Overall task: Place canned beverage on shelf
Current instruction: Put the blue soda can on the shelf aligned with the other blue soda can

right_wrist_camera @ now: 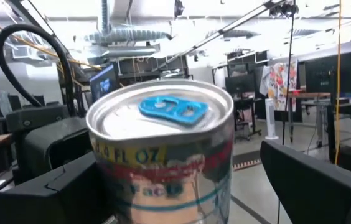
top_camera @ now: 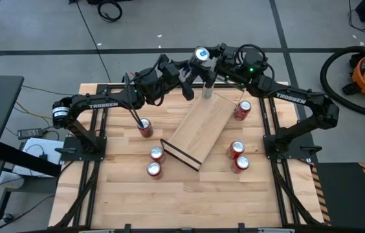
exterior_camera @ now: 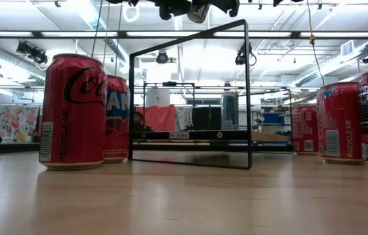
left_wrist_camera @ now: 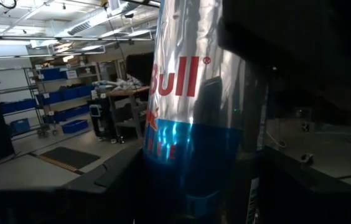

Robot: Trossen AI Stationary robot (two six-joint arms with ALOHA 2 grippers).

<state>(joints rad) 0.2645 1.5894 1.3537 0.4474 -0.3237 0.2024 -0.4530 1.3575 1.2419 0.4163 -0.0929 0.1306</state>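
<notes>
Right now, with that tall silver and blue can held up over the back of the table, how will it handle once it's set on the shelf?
The Red Bull can looks tall and slim, so probably tippy. Its glossy metal may slip. The shelf looks flat.

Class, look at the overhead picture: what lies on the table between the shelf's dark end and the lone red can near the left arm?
Bare tabletop only; nothing lies between the shelf and that red can in the high view.

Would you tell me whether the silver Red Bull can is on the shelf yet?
No: the left hand holds the Red Bull can above the shelf.
</notes>
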